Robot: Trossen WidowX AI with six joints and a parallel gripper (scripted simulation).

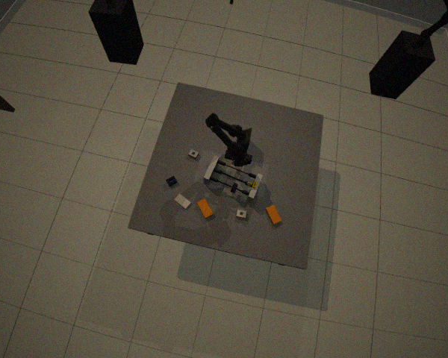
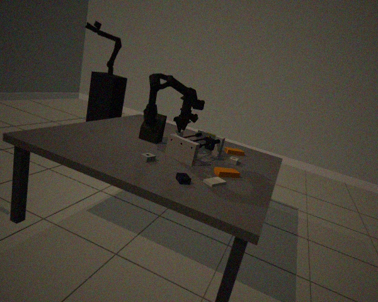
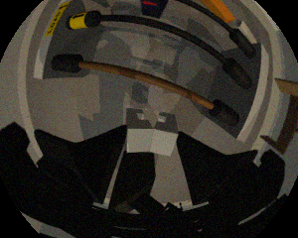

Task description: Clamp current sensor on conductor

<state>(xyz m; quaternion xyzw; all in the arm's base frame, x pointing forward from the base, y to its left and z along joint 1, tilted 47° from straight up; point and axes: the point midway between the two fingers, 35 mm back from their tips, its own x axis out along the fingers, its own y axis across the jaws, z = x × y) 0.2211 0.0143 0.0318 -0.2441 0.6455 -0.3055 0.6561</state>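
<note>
My gripper point(image 2: 181, 129) point(image 3: 152, 133) is shut on the open sensor point(image 3: 163, 142), a pale two-part body with two dark faces toward the conductors. It is beside the rack, on the robot-base side. The nearest conductor point(image 3: 139, 75) is brown. The middle black conductor point(image 1: 231, 177) point(image 3: 159, 26) has a yellow band point(image 3: 77, 21) at one end, by the yellow LOAD marker point(image 1: 254, 185) point(image 3: 55, 21) on the end panel. A dark blue clamp point(image 1: 234, 185) point(image 2: 208, 141) point(image 3: 154, 6) sits on the far black conductor. The sensor's arrow cannot be made out.
White end panels point(image 1: 211, 168) point(image 2: 183, 151) hold the conductors. Around the rack lie a dark blue block point(image 1: 170, 179) point(image 2: 183, 178), a flat white block point(image 1: 182, 201) point(image 2: 214, 181), two orange blocks point(image 1: 204, 208) point(image 1: 273, 214), and two small white blocks point(image 2: 148, 158) point(image 2: 234, 160).
</note>
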